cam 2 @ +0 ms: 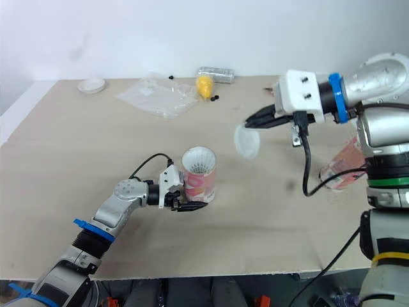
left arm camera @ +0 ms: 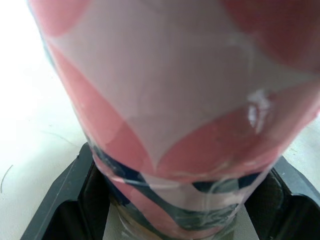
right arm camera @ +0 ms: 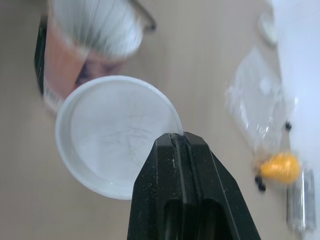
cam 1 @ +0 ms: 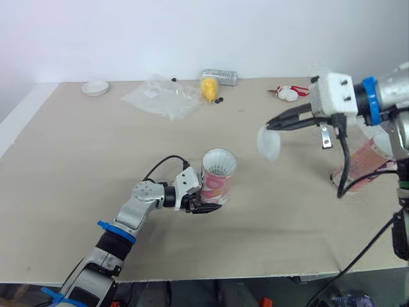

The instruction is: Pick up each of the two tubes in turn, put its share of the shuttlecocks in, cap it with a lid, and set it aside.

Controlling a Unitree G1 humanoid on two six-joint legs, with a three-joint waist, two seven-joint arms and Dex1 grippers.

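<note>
A pink and white tube stands upright near the middle of the table, white shuttlecock feathers showing at its open top. My left gripper is shut on its lower part, its black fingers on either side of the tube. My right gripper hangs above the table to the tube's right, shut on the rim of a translucent white lid. In the right wrist view the lid dangles from the fingertips, with the tube beyond it. A second pink tube lies at the right edge, behind my right arm.
A crumpled clear plastic bag, a yellow object, a clear packet and small black bits lie along the far side. Another white lid rests at the far left. A red and white item lies at the far right.
</note>
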